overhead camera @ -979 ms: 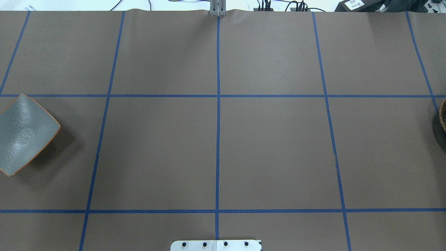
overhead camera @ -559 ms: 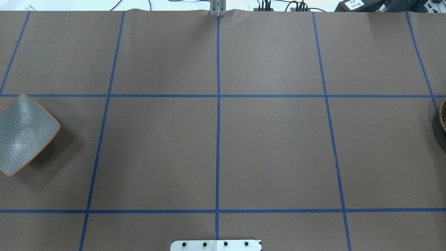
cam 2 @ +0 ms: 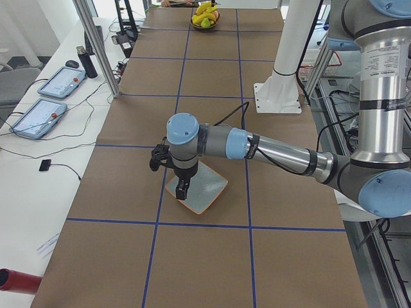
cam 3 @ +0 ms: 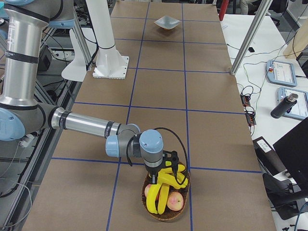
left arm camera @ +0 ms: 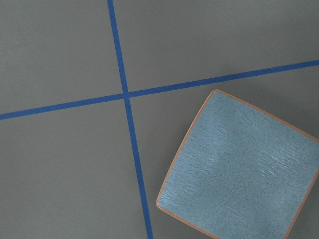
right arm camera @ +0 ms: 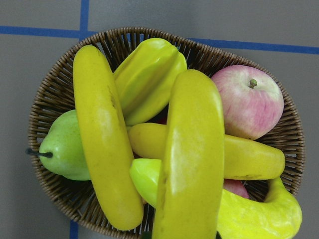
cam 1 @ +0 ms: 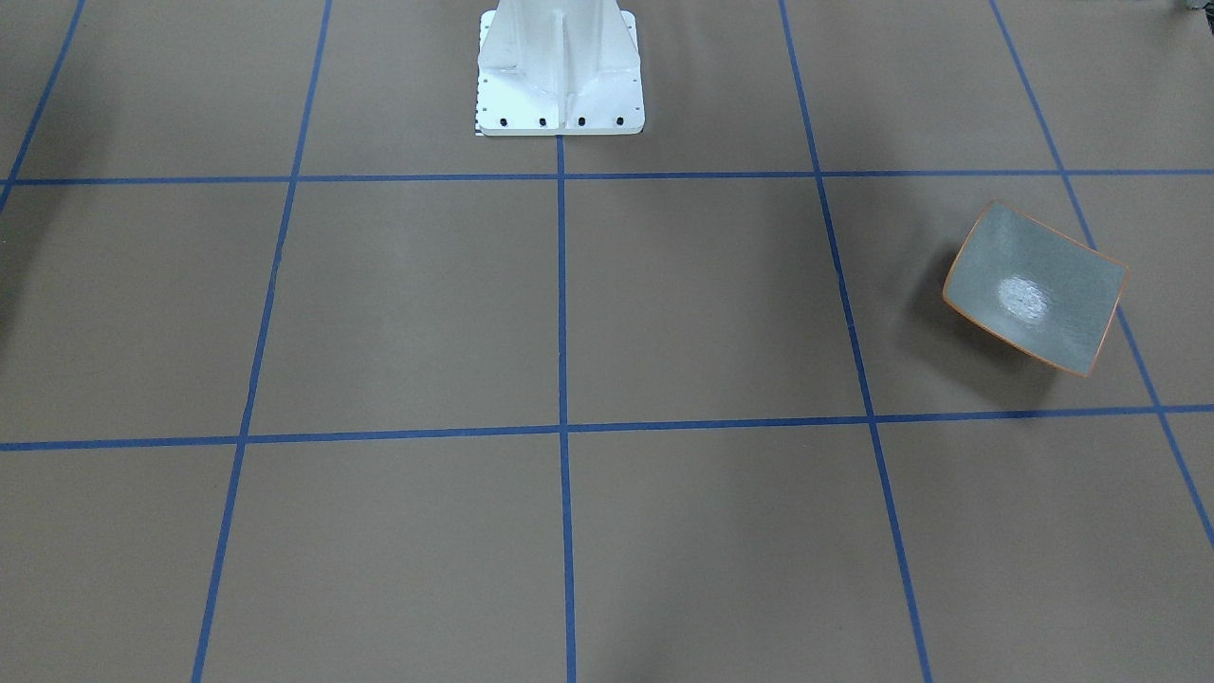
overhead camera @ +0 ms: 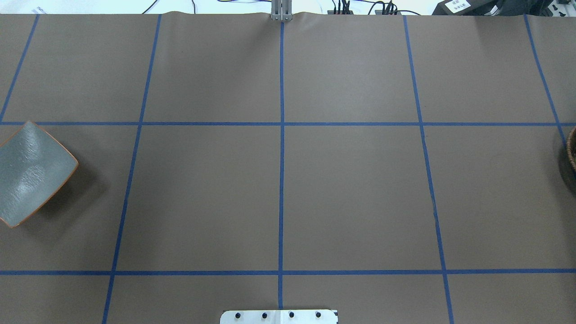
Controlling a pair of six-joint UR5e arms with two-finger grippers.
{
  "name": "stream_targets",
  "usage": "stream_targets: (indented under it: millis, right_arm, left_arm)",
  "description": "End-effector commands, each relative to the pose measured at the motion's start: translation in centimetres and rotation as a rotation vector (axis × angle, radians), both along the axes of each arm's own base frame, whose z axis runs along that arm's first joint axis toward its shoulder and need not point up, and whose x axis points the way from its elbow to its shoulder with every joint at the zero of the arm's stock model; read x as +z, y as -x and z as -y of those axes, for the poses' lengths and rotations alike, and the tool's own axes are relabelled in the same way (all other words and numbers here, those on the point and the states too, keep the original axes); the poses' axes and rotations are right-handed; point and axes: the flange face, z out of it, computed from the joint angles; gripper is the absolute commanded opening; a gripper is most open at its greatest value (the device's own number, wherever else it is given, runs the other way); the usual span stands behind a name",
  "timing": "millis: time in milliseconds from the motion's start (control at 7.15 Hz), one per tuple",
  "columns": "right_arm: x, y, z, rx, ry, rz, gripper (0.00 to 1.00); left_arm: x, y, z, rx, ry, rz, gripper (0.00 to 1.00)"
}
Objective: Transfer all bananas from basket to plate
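At 3 o'clock on the overhead view's edge, the round brown wicker basket [right arm camera: 47, 107] holds at least three smooth yellow bananas [right arm camera: 192, 164], one green pear [right arm camera: 65, 149], one pink apple [right arm camera: 247, 102] and one yellow-green star fruit [right arm camera: 149, 74]. The one square grey plate [left arm camera: 239, 169] with a thin orange rim sits at 9 o'clock, its whole surface showing. The brown papered table [overhead camera: 351, 193] lies wide open between them. The left gripper [cam 2: 182, 191] hangs over the plate and the right gripper [cam 3: 169, 173] over the basket; I cannot tell whether the left is open, and the right is partly closed.
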Motion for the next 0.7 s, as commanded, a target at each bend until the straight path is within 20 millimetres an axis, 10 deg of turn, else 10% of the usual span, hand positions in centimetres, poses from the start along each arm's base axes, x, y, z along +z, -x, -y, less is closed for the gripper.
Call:
stream_targets:
  millis: [0,559]
  right_arm:
    - [-2.0,-1.3,0.5,0.021,-0.047,-0.005,0.0]
    - [-10.1,-4.1,4.3,0.091,-0.205,-0.019,0.0]
  left_arm:
    - [0.1,0.0,-0.1,0.0,0.003,0.0,1.0]
    - [-1.6,0.0,0.2,0.002,-0.04,-0.003,1.0]
